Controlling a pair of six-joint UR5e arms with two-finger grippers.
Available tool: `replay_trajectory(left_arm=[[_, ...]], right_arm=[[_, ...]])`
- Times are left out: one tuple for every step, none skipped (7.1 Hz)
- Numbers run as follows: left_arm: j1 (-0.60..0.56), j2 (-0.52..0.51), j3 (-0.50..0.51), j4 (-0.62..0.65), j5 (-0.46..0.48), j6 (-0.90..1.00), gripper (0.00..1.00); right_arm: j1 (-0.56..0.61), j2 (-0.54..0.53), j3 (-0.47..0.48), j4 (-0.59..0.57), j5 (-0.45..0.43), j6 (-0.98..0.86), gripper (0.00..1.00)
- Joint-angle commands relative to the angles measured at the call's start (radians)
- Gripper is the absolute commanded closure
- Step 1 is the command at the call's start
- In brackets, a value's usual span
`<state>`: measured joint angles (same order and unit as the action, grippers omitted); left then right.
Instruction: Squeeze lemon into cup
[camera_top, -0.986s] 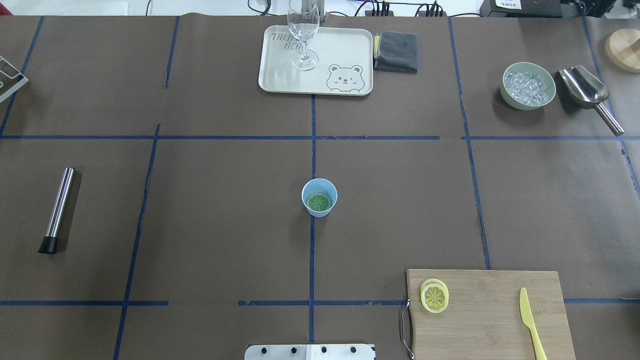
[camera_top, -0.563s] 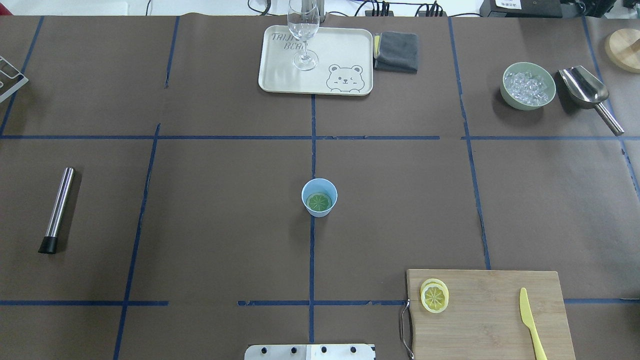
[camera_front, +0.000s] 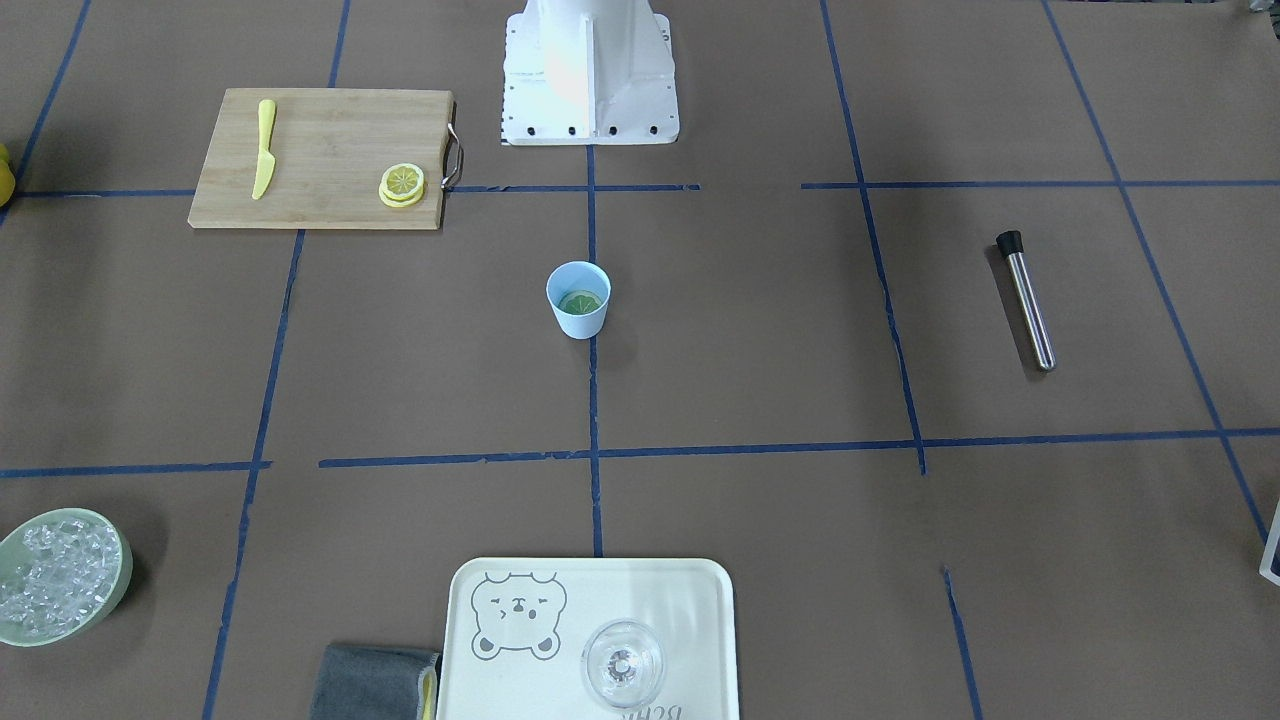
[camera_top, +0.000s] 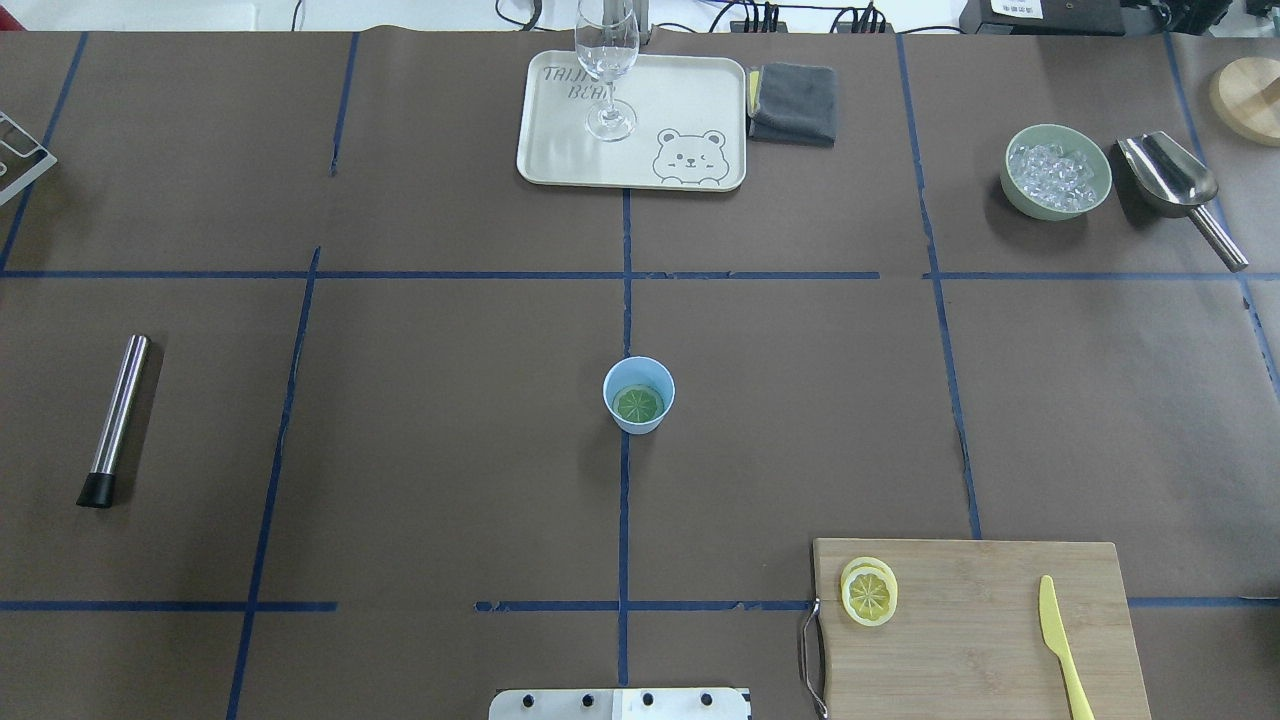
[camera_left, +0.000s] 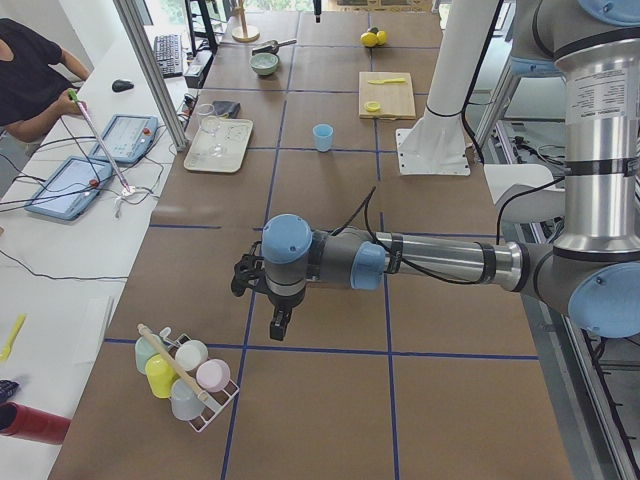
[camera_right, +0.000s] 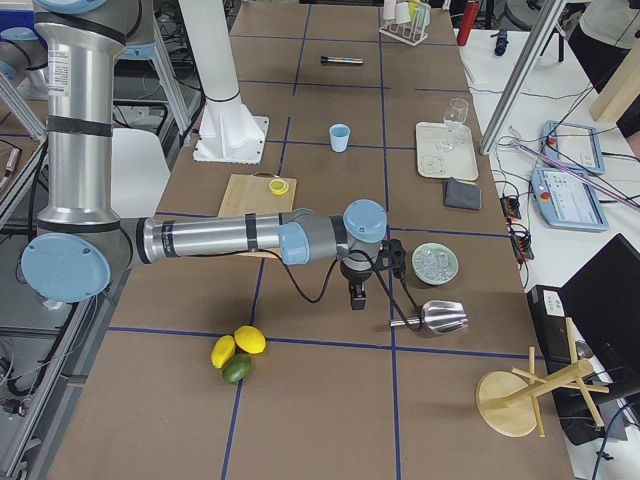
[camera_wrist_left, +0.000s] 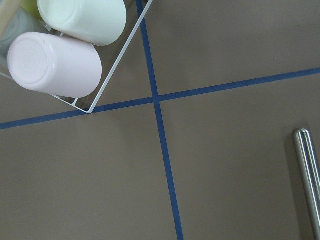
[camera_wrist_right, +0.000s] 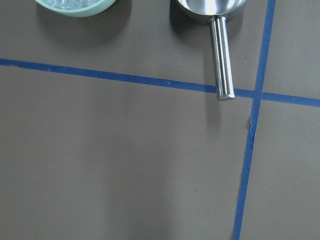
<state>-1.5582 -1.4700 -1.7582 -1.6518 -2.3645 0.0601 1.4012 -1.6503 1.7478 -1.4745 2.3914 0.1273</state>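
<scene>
Far left, the left gripper hangs beside a rack of tumblers; I cannot tell how its jaws stand. The blue cup stands mid-table holding a lime slice, with two stacked lemon slices at its 5 o'clock on the cutting board. Far right, the right gripper hangs near the ice bowl, its jaws equally unclear.

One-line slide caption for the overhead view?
Blue cup holding a green slice at table centre; lemon slices and yellow knife on the cutting board; no arms in frame.
</scene>
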Motion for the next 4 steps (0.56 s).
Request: replay_trajectory(left_arm=[[0.001,-0.012,-0.007,-0.002,0.008,0.003,0.0],[0.0,-0.01,-0.015,-0.002,0.001,0.003,0.0],[0.001,-0.012,-0.015,-0.002,-0.001,0.003,0.0],[0.0,-0.012,-0.015,-0.003,-0.001,0.003,0.0]], right_arm=[[-0.001,0.0,-0.001,0.0,0.0,0.0,0.0],[-0.001,0.016,-0.013,-0.001,-0.001,0.0,0.0],[-0.001,0.021,-0.019,0.0,0.0,0.0,0.0],[-0.001,0.021,-0.019,0.0,0.0,0.0,0.0]])
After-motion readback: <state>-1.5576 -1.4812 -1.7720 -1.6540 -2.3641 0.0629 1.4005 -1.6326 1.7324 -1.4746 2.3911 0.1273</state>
